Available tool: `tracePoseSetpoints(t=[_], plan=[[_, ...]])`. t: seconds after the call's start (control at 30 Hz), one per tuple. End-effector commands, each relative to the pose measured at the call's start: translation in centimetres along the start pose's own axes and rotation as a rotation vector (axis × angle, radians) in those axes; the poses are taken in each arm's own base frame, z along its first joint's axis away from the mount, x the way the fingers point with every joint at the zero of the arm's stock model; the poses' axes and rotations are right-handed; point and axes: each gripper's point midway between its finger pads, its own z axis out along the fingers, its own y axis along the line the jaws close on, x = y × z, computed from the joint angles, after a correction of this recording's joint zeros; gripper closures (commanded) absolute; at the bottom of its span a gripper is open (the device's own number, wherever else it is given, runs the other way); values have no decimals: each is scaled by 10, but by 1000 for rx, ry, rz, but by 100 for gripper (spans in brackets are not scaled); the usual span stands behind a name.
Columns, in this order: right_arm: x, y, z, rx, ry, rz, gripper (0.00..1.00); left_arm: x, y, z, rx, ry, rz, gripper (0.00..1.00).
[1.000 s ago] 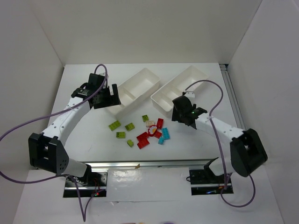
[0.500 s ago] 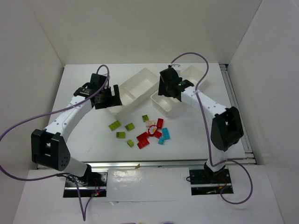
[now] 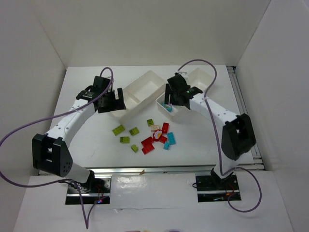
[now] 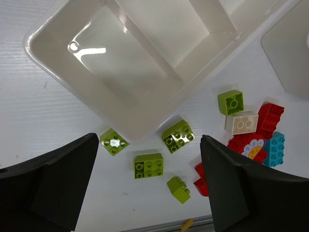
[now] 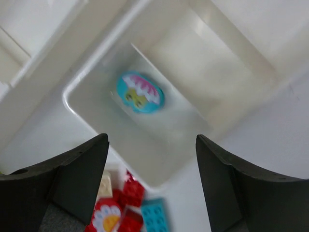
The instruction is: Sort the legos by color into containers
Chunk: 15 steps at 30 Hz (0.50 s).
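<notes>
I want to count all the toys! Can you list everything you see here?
Table: one, white.
Left tray: one, white, left of the middle.
Right tray: one, white, right of the middle.
Green legos: five, lime, in front of the Left tray.
Red legos: several, one flower-printed, middle pile.
Cyan legos: two, pile's right edge.
Beige lego: one, in the pile.
Cyan printed piece: one, Right tray's near compartment.
Left gripper: black, open, above the Green legos.
Right gripper: black, open, above the Cyan printed piece.
</notes>
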Motion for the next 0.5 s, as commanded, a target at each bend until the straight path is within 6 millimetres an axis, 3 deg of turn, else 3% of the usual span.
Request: tracePoseSetpoints(t=[0.0, 0.03, 0.07, 0.13, 0.17, 0.27, 0.37, 0.47], plan=[[3, -15, -47, -36, -34, 25, 21, -10, -7, -5, 22, -20, 18, 2], [12, -17, -53, -39, -28, 17, 21, -10, -7, -5, 22, -20, 18, 2], [34, -28, -62, -33, -2, 13, 21, -10, -7, -5, 22, -20, 18, 2], [62, -31, -74, -56, 41, -20, 18, -10, -5, -4, 14, -24, 28, 2], [87, -32, -84, -96, 77, -41, 16, -10, -5, -4, 14, -24, 28, 2], [124, -29, -98, -180, 129, -75, 9, -10, -6, -4, 14, -24, 18, 2], [152, -18, -95, -221, 194, -122, 7, -5, -5, 0, 15, -3, 9, 2], [165, -14, -83, -221, 226, -168, 8, -3, -9, 0, 20, -1, 7, 2]])
